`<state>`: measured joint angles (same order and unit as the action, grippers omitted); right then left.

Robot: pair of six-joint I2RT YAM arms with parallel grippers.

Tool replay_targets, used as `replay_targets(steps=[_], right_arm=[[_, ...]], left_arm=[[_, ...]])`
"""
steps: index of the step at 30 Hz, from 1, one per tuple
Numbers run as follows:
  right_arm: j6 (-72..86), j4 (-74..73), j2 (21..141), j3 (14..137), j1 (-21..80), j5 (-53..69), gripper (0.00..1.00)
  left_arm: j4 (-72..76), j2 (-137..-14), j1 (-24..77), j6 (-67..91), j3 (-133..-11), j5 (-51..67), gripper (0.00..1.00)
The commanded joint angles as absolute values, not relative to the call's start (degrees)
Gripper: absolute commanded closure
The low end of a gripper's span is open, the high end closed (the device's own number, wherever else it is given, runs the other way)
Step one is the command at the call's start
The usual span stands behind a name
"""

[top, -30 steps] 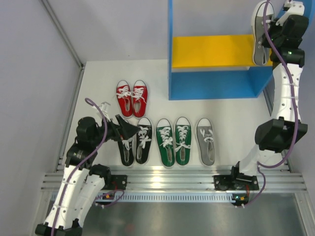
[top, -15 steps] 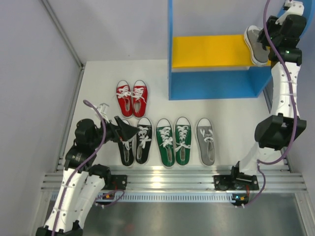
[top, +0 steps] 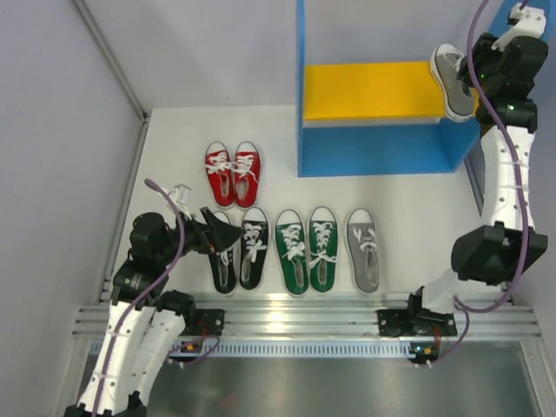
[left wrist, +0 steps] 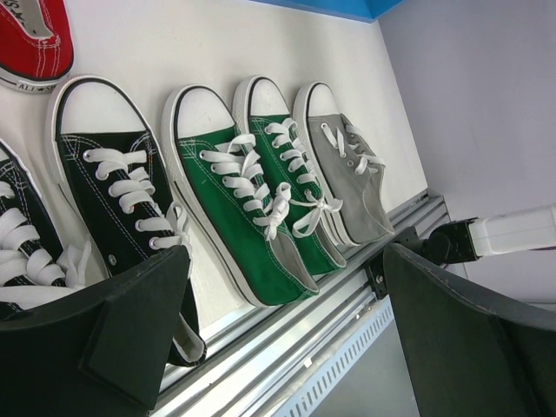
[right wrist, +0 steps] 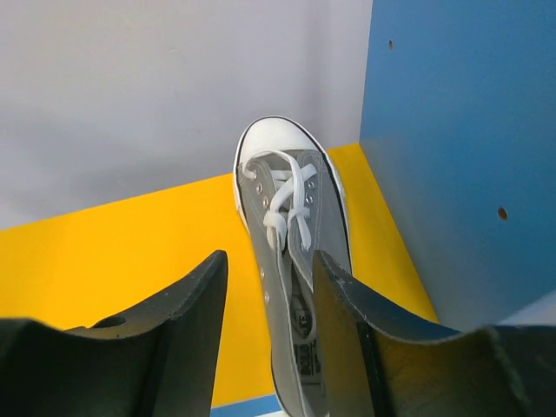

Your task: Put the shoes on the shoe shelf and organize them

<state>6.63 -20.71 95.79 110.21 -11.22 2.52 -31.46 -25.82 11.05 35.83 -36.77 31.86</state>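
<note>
One grey shoe lies on the yellow board of the blue shoe shelf, at the board's right end. My right gripper stands open over its heel; the shoe lies flat and its left wall passes loosely between the fingers of that gripper. On the table stand the red pair, black pair, green pair and the other grey shoe. My left gripper hangs wide open and empty by the black pair, with the green pair ahead of it.
An aluminium rail runs along the near table edge just behind the shoes' heels. The shelf's blue right side wall stands close beside my right gripper. Grey panels and a metal post bound the left side.
The right gripper carried the grey shoe, hanging toe-up, down onto the yellow board and opened, letting it go. The left arm has barely moved.
</note>
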Motion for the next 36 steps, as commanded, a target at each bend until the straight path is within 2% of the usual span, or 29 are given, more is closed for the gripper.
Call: replay_targets(steps=[1, 4, 9, 12, 16, 20, 22, 26, 31, 36], right_arm=[[6.3, -16.7, 87.1, 100.3, -11.9, 2.5, 0.56], [7.0, -13.1, 78.9, 91.3, -11.8, 3.7, 0.57], [7.4, -13.9, 66.8, 83.3, -8.6, 3.3, 0.61], [6.7, -18.9, 58.4, 79.4, -3.3, 1.5, 0.62], [10.3, -27.1, 49.1, 70.5, 9.9, -4.6, 0.61], [19.2, -36.6, 45.3, 60.7, 14.8, -8.8, 0.61], [23.7, -36.8, 42.9, 52.9, 17.6, -8.4, 0.60], [29.3, -33.6, 38.0, 41.4, 26.5, -14.8, 0.58], [35.2, -36.5, 41.3, 37.3, 38.5, -20.9, 0.59], [38.6, -35.4, 43.5, 36.6, 43.9, -22.9, 0.59]], left_arm=[[-30.8, -24.6, 11.2, 35.8, -38.7, 31.3, 0.01], [-30.8, -24.3, 11.2, 35.2, -38.8, 31.6, 0.01], [-30.8, -23.9, 11.3, 34.6, -39.2, 31.6, 0.01], [-30.8, -23.8, 11.2, 34.2, -39.1, 31.2, 0.01], [-30.8, -24.3, 11.2, 33.7, -38.8, 30.9, 0.01], [-30.8, -24.6, 11.2, 33.1, -38.3, 31.4, 0.01], [-30.8, -24.6, 11.2, 33.0, -38.0, 31.5, 0.01], [-30.8, -24.3, 11.2, 33.7, -37.4, 31.7, 0.01], [-30.8, -25.5, 11.2, 34.6, -37.4, 31.2, 0.01], [-30.8, -27.6, 11.2, 34.4, -38.5, 31.4, 0.01]])
